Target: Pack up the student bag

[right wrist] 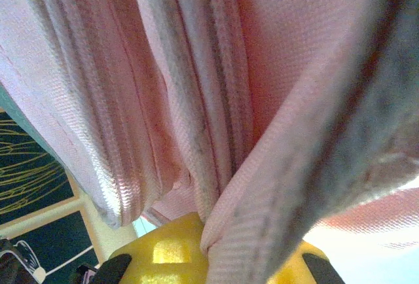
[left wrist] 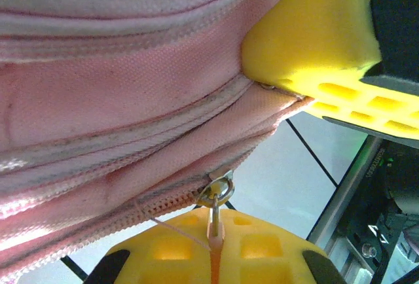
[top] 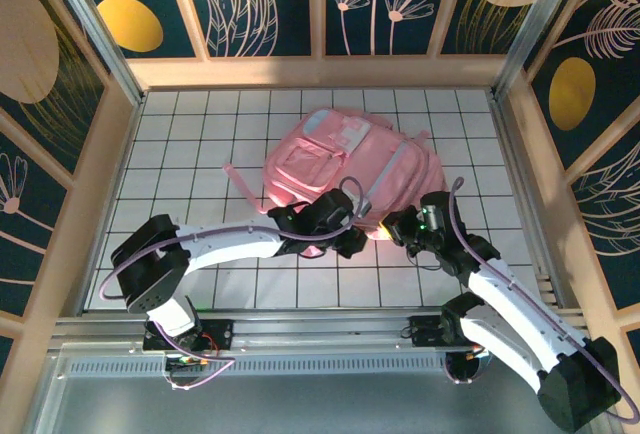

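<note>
Student bag (top: 345, 164): you're looking at pink fabric, with pale blue and white panels on the front pocket.
Worktop (top: 200, 144): white, ruled with a dark grid.
Walls (top: 260, 4): dark teal, with gold discs and pale line-drawn flowers.
Arms (top: 220, 246): white shells, black joints, lilac cables (top: 120, 264).
Left pincer (left wrist: 242, 143): you see yellow pads (left wrist: 314, 29).
Zip pull (left wrist: 216, 231): silver ring, orange tab.

Before you, white gridded tabletop (top: 180, 144), pale wooden frame (top: 320, 72) round it, dark blue panels (top: 265, 4) with gold discs and line-drawn flowers beyond, metal rail (top: 320, 329) nearest you.
</note>
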Controlling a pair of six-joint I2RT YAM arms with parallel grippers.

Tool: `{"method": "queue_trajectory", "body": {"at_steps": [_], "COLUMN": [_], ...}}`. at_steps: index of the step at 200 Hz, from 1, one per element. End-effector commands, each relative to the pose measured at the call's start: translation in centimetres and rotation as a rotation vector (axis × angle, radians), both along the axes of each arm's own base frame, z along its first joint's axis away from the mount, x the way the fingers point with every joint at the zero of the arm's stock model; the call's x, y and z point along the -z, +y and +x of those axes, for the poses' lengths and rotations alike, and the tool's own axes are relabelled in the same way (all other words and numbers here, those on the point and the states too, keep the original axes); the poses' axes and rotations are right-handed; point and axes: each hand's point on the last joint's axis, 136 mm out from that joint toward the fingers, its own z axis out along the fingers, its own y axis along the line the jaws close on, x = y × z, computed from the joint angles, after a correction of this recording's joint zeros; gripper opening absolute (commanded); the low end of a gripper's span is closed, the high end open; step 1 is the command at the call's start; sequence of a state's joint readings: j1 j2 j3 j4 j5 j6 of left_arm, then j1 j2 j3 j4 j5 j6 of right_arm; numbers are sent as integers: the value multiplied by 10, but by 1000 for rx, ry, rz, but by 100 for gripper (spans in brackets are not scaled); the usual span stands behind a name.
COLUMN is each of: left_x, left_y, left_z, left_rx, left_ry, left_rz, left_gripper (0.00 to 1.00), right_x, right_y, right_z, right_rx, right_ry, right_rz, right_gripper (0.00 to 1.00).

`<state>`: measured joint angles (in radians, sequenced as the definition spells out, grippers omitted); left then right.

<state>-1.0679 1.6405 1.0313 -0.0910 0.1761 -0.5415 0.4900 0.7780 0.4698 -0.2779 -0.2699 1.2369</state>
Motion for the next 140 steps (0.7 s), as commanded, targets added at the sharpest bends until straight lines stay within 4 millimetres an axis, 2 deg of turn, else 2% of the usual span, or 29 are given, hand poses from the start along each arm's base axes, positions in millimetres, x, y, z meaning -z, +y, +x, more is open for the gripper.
{"method": "queue_trajectory", "body": {"at_steps": [1, 26, 29, 34, 140], "left_x": [-21, -22, -13, -11, 12], "left_y": [5, 13, 18, 21, 73], "left_z": [-2, 1, 0, 0, 20], "left_rx": [1, -30, -33, -41, -181], "left_ry": [-57, -73, -64, -63, -20], "left_rz": [-41, -34, -15, -10, 4], "left_gripper": [0, 0, 0, 0, 0], "right_x": [-10, -14, -15, -15, -15], "right_y": [-10, -13, -14, -14, -22], "right_z": [17, 18, 18, 18, 17], "right_rx": [63, 80, 82, 84, 114], "right_ry": [-90, -96, -98, -99, -98], "right_rz": [-35, -42, -43, -44, -58], "right_gripper": [0, 0, 0, 0, 0]}}
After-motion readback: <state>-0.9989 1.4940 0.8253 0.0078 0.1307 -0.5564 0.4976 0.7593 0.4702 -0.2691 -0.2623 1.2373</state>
